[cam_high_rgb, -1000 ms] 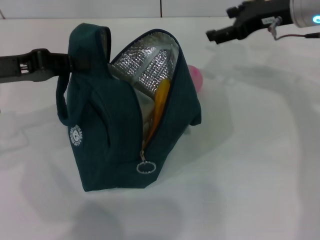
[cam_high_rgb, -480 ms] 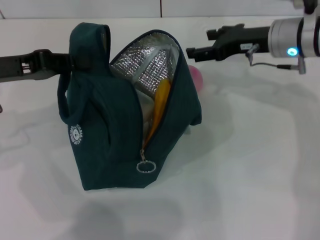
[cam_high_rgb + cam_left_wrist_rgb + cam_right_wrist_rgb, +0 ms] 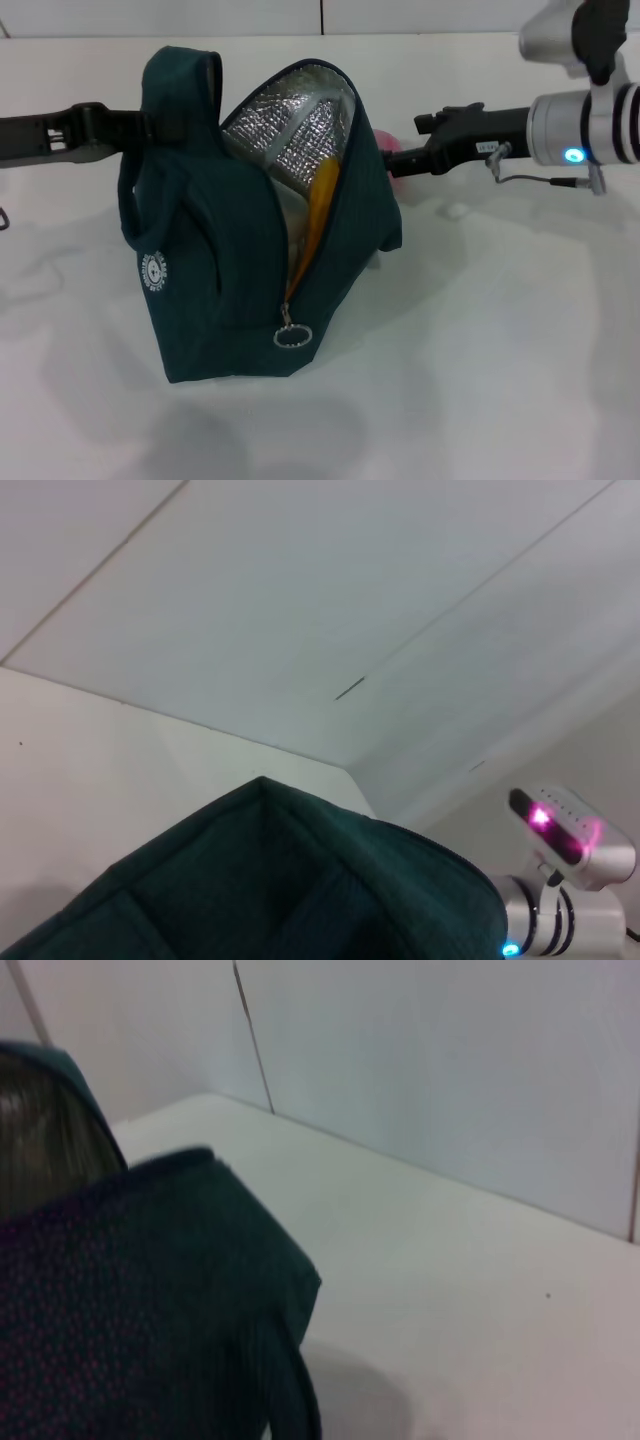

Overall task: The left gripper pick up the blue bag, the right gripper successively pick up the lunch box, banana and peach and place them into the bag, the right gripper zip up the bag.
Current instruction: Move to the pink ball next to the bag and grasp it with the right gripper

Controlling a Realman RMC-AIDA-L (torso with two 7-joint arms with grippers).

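The blue bag [image 3: 215,270] stands mid-table with its mouth open, showing silver lining. Its ring zip pull [image 3: 292,335] hangs low on the front. The banana [image 3: 322,210] stands on end inside, next to a clear edge of the lunch box [image 3: 289,228]. My left gripper [image 3: 148,125] is shut on a bag handle [image 3: 182,85] and holds it up. Only a pink sliver of the peach [image 3: 386,141] shows on the table behind the bag. My right gripper [image 3: 402,143] is open at the peach, close to the bag's far side. Bag fabric [image 3: 150,1290] covers the lower left of the right wrist view, and more bag fabric [image 3: 300,880] covers the bottom of the left wrist view.
The white table [image 3: 500,330] spreads bare to the right and in front of the bag. A white wall [image 3: 250,15] closes the table's far edge. My right arm [image 3: 560,840], with its lit pink lamp, appears in the left wrist view.
My right gripper has come down and leftward, from high at the back right to the peach behind the bag. The bag and left gripper have stayed put.
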